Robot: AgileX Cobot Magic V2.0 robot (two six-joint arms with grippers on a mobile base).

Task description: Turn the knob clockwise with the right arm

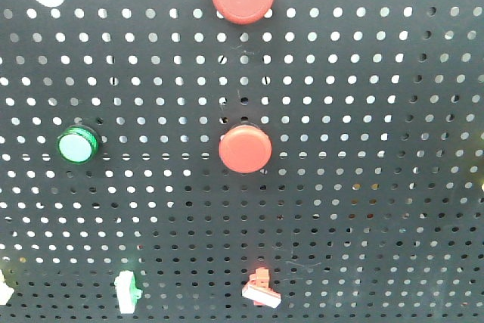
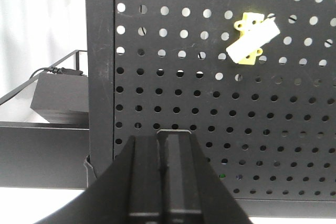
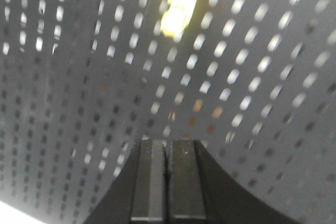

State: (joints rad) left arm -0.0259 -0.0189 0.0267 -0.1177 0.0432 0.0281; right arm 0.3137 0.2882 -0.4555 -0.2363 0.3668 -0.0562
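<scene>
Black pegboard [image 3: 79, 103] fills the view, right gripper [image 3: 167, 182] clenched on nothing, yellow knob [image 3: 180, 1] not yet reached

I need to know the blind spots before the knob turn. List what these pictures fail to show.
- Front view: both arms out of frame, so their distance from the pegboard is unknown.
- Front view: white piece cut off by the left edge.
- Right wrist view: yellow part blurred; cannot tell if it is the knob.
- Wrist views: left pincer and right pincer look closed; the bottom edge cuts their bases.
</scene>
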